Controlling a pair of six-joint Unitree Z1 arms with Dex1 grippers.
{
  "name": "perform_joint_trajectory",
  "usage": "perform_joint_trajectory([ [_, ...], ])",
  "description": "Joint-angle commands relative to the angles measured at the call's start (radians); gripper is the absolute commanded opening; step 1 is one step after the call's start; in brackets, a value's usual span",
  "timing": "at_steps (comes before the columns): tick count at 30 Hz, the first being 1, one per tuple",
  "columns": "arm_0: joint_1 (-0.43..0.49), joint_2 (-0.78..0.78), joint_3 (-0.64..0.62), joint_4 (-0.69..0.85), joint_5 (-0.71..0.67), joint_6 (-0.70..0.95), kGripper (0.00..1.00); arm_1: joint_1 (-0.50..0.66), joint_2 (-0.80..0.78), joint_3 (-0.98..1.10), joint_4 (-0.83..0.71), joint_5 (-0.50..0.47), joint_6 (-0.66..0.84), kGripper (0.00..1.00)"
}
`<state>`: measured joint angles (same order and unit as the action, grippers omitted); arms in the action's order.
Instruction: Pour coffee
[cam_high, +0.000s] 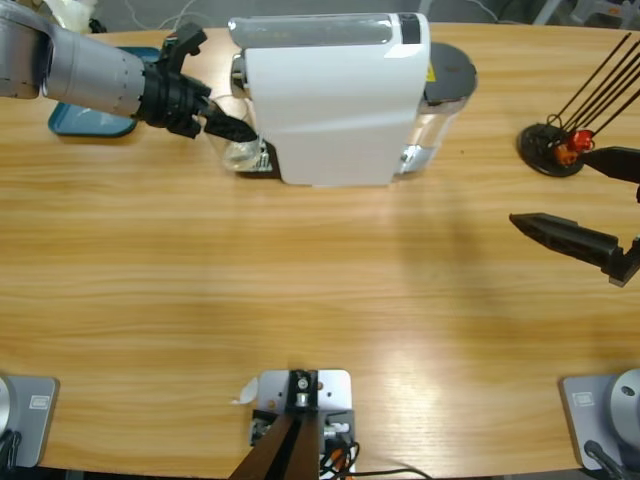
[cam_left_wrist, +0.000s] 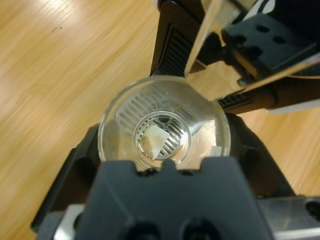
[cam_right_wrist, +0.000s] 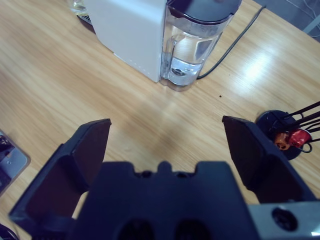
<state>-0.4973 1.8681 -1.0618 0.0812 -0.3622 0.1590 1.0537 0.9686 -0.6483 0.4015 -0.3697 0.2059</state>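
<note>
The left gripper (cam_high: 232, 128) has its black jaws clamped around a small clear drinking glass (cam_left_wrist: 164, 135) that stands on the ribbed drip grate (cam_left_wrist: 172, 47) at the front of the big white boxy coffee machine (cam_high: 335, 95); seen from the left wrist, the glass looks almost empty, with only a faint tan trace at its bottom (cam_left_wrist: 147, 145) that may be the coffee, though I cannot tell for sure, so the pouring seems not yet done.

The chief risk, as I judge it, lies in lifting or tilting the glass so close under the machine's spout; the rim could knock the overhanging black parts (cam_left_wrist: 260, 40), and smooth glass could slip in the grip. A hard sideways pull might also drag the glass off the grate and tip it onto the long wooden table (cam_high: 300, 280).

The right gripper (cam_high: 590, 215) hangs well apart over the table's far side, its jaws wide open and holding nothing; it blocks nothing. Near it stands a round black base with thin black rods (cam_high: 553, 150) and a red capsule (cam_right_wrist: 299, 136); behind the machine sits its clear water tank (cam_right_wrist: 192, 50) with a black cable (cam_right_wrist: 235, 42); a teal tray (cam_high: 88, 125) lies behind the left arm and could catch the elbow on a backward withdrawal.
</note>
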Motion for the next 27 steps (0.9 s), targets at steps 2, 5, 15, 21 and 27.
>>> perform_joint_trajectory([
  [2,-0.009,0.072,-0.024,0.021,-0.024,0.011,0.049,-0.015,-0.033,0.039,-0.012,0.012,-0.016,0.982],
  [5,-0.009,0.072,-0.026,0.035,-0.036,0.011,0.662,-0.016,-0.037,0.041,-0.013,0.009,-0.016,0.982],
  [15,-0.01,0.059,-0.015,0.058,-0.087,0.011,0.991,-0.016,-0.042,0.045,-0.018,0.015,-0.016,0.977],
  [21,-0.01,0.043,-0.015,0.079,-0.087,0.026,0.991,-0.016,-0.042,0.045,-0.02,0.015,-0.016,0.968],
  [27,0.006,-0.041,0.072,0.09,-0.069,0.047,0.992,-0.016,-0.033,0.045,-0.023,0.023,-0.02,0.968],
])
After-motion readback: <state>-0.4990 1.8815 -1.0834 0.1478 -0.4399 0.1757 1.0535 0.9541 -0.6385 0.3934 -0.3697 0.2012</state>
